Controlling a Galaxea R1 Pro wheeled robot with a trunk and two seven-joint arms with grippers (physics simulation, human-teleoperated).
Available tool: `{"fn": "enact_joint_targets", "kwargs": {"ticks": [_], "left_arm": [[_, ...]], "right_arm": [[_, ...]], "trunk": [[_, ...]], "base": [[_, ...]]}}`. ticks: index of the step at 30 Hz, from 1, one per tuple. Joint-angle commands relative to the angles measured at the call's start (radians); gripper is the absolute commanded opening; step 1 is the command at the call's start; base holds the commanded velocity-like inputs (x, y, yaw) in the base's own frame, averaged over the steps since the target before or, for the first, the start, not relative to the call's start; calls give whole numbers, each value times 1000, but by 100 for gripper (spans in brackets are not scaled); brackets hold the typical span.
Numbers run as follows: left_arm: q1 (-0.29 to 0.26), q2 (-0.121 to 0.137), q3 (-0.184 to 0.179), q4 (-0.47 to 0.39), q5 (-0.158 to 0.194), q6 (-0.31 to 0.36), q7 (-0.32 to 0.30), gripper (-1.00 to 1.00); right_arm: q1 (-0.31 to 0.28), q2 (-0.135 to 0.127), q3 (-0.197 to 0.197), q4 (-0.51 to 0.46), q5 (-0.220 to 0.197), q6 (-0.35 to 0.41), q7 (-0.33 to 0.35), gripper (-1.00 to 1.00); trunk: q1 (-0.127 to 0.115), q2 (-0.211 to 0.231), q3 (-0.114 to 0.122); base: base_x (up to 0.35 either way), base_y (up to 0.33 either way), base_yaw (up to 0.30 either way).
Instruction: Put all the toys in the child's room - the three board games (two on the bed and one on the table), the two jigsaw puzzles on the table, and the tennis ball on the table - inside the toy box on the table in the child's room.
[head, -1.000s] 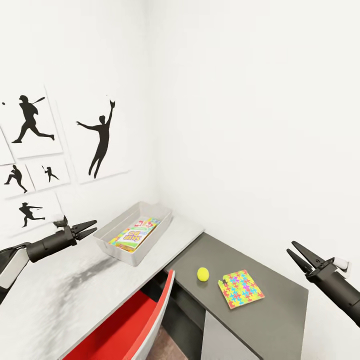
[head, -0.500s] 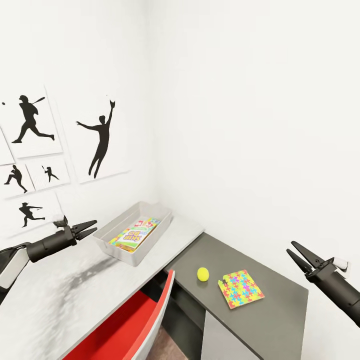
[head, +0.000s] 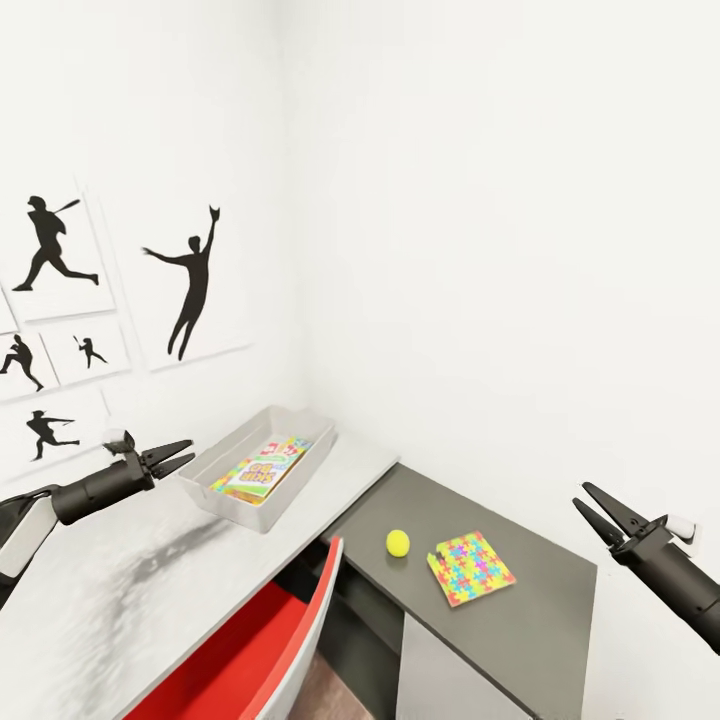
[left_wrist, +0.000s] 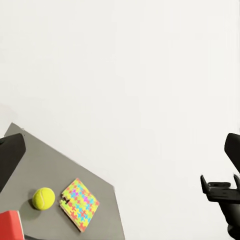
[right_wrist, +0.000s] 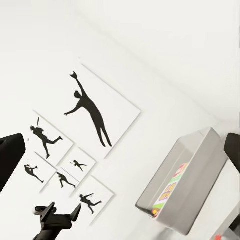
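Red chair (head: 270, 650) btwn robot & table (head: 120, 590); wall art (head: 190, 285) behind.

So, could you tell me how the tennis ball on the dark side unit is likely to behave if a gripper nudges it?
The tennis ball is round and rests free on the flat dark side unit, so it would probably roll. The jigsaw puzzle lies close beside it and might stop it that way. Being small, it likely suits an open gripper.

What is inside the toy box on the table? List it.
The toy box holds a flat printed board game with a green border, lying on the floor of the box. Whatever lies beneath it, and the floor behind the near wall, is hidden.
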Motion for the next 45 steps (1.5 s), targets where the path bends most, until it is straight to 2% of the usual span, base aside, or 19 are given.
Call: {"fn": "enact_joint_targets", "kwargs": {"ticks": [1,19,45], "left_arm": [[0,0,-1,0,5,8,-1,100],[0,0,-1,0,5,6,-5,100],[1,0,-2,0,5,5,-5,100]], "right_arm": [[-1,0,-1,0,0,5,3,100],[-1,0,-2,7,0,3,3,100],[-1,-1,-3,10,0,3,1,100]], "trunk": [[0,-1,1],[0,-1,28],[0,-1,64]], "base": [[-18,13,-165],[-2,-9,-177],[-31,-234,-201]]}}
